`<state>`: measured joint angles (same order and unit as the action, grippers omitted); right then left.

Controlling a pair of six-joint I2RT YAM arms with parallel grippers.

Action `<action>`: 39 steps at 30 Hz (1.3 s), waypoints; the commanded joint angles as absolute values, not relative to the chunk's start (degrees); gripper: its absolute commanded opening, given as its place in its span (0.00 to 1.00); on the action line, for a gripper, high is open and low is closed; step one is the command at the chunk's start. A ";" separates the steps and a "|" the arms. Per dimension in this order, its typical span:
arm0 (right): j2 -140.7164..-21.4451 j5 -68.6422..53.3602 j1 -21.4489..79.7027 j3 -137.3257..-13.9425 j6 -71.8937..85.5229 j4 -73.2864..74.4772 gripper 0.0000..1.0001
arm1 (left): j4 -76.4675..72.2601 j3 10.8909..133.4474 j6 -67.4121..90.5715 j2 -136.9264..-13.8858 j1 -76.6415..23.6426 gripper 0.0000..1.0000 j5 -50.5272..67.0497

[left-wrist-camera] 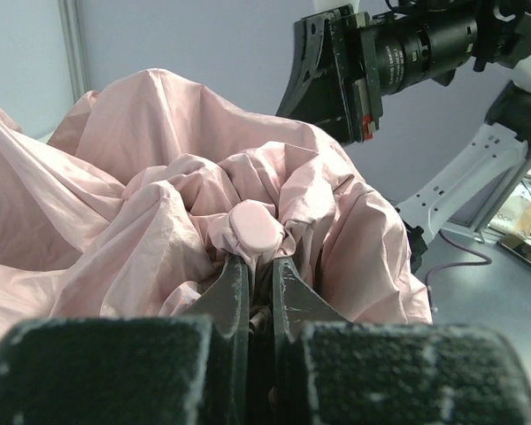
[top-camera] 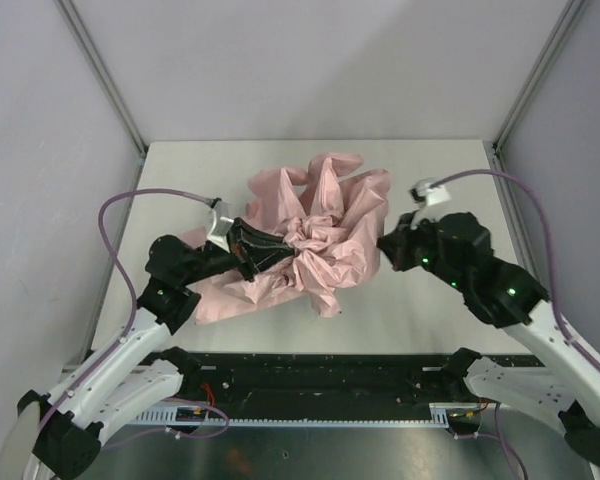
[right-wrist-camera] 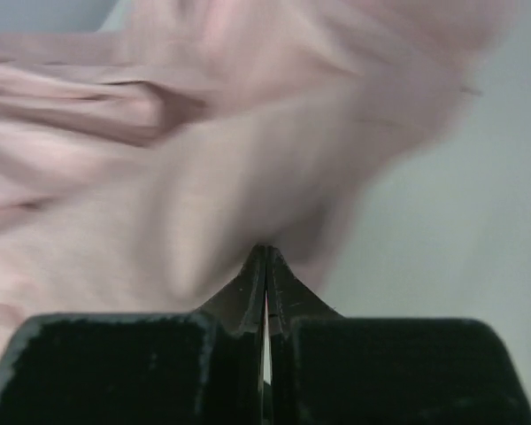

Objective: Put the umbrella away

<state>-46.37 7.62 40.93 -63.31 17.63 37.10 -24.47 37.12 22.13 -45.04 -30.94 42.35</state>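
- Locate umbrella (top-camera: 315, 235) at the middle of the table (top-camera: 430, 310), between the two arms.
- Note pale pink canopy (top-camera: 330, 195) loose and crumpled, heaped in folds, with one flatter panel trailing toward the near-left.
- Find left gripper (top-camera: 265, 248) pushed into the left side of the canopy, fabric piled around its tip.
- Left wrist view: see left gripper (left-wrist-camera: 252, 266) closed down to a narrow slot, with a small rounded pink knob (left-wrist-camera: 255, 227) right at the fingertips and gathered fabric bunched tight around it.
- Make out something thin and dark caught in the slot below the knob; read as a grip on the umbrella, exact part not resolvable.
- Find right gripper (top-camera: 388, 247) at the right edge of the canopy; touching or just beside the fabric, cannot tell which from overhead.
- Right wrist view: see right gripper (right-wrist-camera: 265, 257) with fingers pressed together, only a hairline of light between them, nothing visible in that gap.
- Same view: note blurred pink fabric directly past the tips, bare table off to the right.
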 commanded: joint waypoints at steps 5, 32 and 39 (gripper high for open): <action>-63.99 -10.49 55.02 -66.11 24.44 4.49 0.00 | -33.26 38.74 22.45 -48.11 -35.42 0.00 42.28; -40.30 -13.74 38.50 -62.62 7.39 31.22 0.94 | -40.42 37.46 24.01 -45.11 -37.15 0.00 45.85; -34.19 -8.21 35.70 -61.70 10.12 35.31 0.95 | -40.43 37.67 25.66 -44.14 -37.02 0.00 47.29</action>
<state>-38.61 -8.03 36.71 -61.04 8.86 34.17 -35.55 37.06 24.49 -45.50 -37.21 45.95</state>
